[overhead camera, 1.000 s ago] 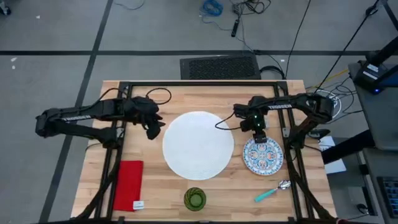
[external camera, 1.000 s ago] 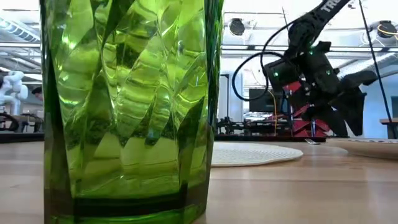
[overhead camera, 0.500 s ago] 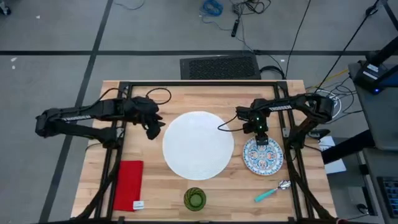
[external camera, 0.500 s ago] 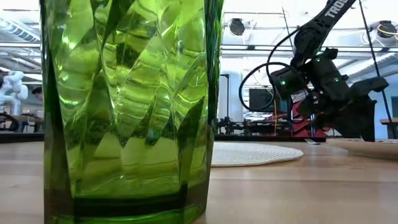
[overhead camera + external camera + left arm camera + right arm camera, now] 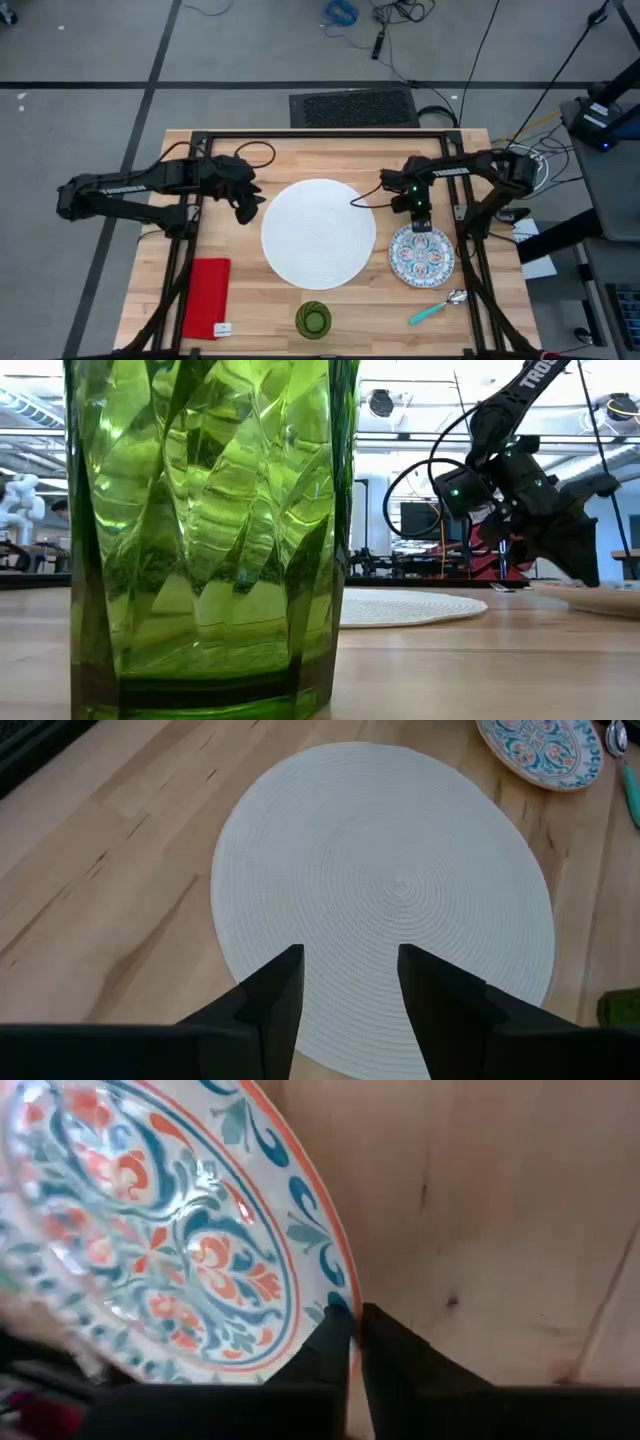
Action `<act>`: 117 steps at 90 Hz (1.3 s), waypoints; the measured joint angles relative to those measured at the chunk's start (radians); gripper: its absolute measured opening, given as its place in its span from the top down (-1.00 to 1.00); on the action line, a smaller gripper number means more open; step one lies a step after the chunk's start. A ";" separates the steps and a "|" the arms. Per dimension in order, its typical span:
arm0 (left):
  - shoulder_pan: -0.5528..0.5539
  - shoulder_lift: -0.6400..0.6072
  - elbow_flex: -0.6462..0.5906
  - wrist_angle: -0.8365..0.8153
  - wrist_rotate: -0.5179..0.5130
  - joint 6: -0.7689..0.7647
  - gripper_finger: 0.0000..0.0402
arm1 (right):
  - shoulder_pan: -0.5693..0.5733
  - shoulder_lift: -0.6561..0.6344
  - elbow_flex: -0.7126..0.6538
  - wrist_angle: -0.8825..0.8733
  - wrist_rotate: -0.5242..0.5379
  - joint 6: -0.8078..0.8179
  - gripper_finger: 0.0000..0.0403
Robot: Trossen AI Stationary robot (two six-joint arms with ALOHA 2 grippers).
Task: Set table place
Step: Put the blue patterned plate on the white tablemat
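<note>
The green glass cup (image 5: 313, 320) stands upright at the near edge of the counter (image 5: 230, 330), and nothing shows inside it. Its thick walls are cut in slanted facets, seen close up in the low view (image 5: 205, 530). The small patterned plate (image 5: 421, 254) is round and glossy, painted with blue and red scrolls on white, and carries nothing. The right claw (image 5: 418, 226) is shut on that plate's far rim, the two dark fingers (image 5: 335, 1342) pinching the edge with almost no gap. The plate lies right of the large white round mat (image 5: 318, 232), close beside it but apart.

The mat is flat and empty, and the left wrist view shows it woven in fine concentric rings (image 5: 400, 880). The left claw (image 5: 248, 208) hovers just beside the mat's far-left edge, its fingers (image 5: 275, 990) set a little apart with nothing between them.

A teal-handled spoon (image 5: 437, 308) with a silver bowl lies slantwise on the bare wood near the plate's near side. A red rectangular napkin (image 5: 206, 297), with a small white tag at its near end, lies flat at the near left. The counter is of pale wooden planks inside a black metal frame.
</note>
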 joint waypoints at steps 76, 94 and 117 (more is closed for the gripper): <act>0.000 0.000 0.000 0.000 -0.060 0.023 0.26 | 0.004 -0.002 0.070 0.068 -0.109 0.111 0.90; 0.000 0.000 0.000 0.010 -0.060 0.023 0.26 | -0.011 0.015 0.070 0.095 -0.139 0.153 0.63; 0.000 0.000 0.000 0.026 -0.060 0.022 0.26 | -0.072 0.103 0.070 0.129 -0.154 0.141 0.43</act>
